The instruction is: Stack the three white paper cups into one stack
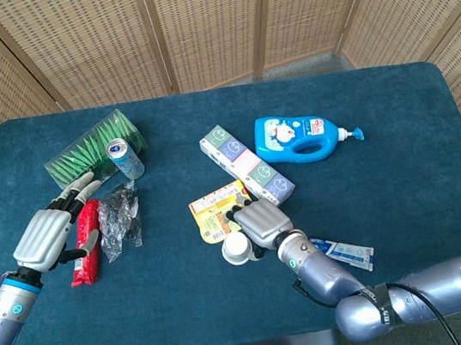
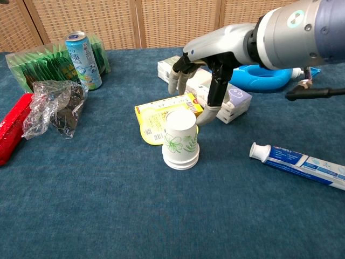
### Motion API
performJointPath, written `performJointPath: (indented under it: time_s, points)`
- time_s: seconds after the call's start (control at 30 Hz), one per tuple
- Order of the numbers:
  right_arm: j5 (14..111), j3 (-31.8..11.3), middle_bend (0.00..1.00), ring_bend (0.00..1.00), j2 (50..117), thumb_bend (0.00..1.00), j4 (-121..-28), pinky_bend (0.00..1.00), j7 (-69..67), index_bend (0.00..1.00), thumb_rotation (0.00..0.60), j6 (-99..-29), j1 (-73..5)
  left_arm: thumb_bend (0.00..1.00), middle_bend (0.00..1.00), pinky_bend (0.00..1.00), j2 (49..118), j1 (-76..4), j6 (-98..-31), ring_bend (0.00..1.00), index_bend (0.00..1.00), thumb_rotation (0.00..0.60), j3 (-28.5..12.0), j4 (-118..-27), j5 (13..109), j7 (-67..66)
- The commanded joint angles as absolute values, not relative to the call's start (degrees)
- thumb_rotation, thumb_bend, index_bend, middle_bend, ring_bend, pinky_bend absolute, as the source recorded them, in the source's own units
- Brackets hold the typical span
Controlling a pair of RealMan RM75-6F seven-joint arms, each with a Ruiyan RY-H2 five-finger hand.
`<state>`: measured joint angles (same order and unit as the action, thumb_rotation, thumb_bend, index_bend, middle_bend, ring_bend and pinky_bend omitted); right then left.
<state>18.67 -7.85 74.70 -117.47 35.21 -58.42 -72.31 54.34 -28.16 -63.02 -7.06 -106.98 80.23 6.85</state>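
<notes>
From the head view, the cups point(image 1: 236, 247) sit upside down as one nested stack on the blue bench point(image 1: 402, 155), just left of the right hand point(image 1: 260, 222) and touching nothing of it that can be seen. That hand hangs over the near edge of a yellow packet point(image 1: 217, 209), fingers loose and apart, holding nothing. Beyond it lies a long box point(image 1: 247, 166) with round face marks on green, purple and blue panels; its writing is too small to read. Further right of the hand lies a blue bottle point(image 1: 299, 137) on its side, with a cartoon label, and close behind the wrist a toothpaste tube point(image 1: 343, 250). The left hand point(image 1: 49, 234) hovers well apart to the left, fingers spread and empty, over a red packet point(image 1: 86, 243). Just ahead of its fingertips are a crumpled clear bag point(image 1: 119, 217) with something dark inside, a drink can point(image 1: 124, 158) and a clear pack of green sachets point(image 1: 92, 148).

From the chest view, the stack point(image 2: 180, 140) stands in front of and below the right hand point(image 2: 202, 81), whose fingers point(image 2: 173, 81) point down, clear of the top cup. The cups carry a green leaf print. The can point(image 2: 82, 53) shows Chinese characters I cannot read. The tube point(image 2: 299, 164) lies right of the stack, cap toward it.
</notes>
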Motion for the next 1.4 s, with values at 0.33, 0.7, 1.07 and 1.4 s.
performJointPath:
  time_s: [0.33,0.7,1.07,1.4]
  points:
    - [21.3,-6.7,0.25,0.09,73.01,0.23,-117.86,0.57,35.36,0.23,0.6,-61.46,-70.25,0.51,0.0,0.23,53.93,-27.74,-63.52,0.0,0.05,0.6,-6.78,-107.69,80.95,6.66]
    - [35.73,-3.62,0.24,0.05,65.71,0.22,-117.62,0.49,27.57,0.17,0.6,-67.0,-59.08,0.51,0.0,0.17,52.29,-25.43,-65.42,0.0,0.06,0.6,-5.33,-109.17,81.44,5.29]
    - [53.09,0.65,0.19,0.0,61.77,0.23,-110.49,0.36,19.36,0.13,0.6,-73.6,-45.77,0.51,0.0,0.08,52.23,-20.97,-69.75,0.0,0.04,0.6,-2.7,-110.28,82.48,2.42]
    - [63.89,2.11,0.1,0.0,63.52,0.27,-101.87,0.24,11.84,0.06,0.6,-78.47,-36.03,0.51,0.0,0.07,53.53,-16.19,-74.92,0.0,0.05,0.6,-0.86,-110.25,83.23,1.8]
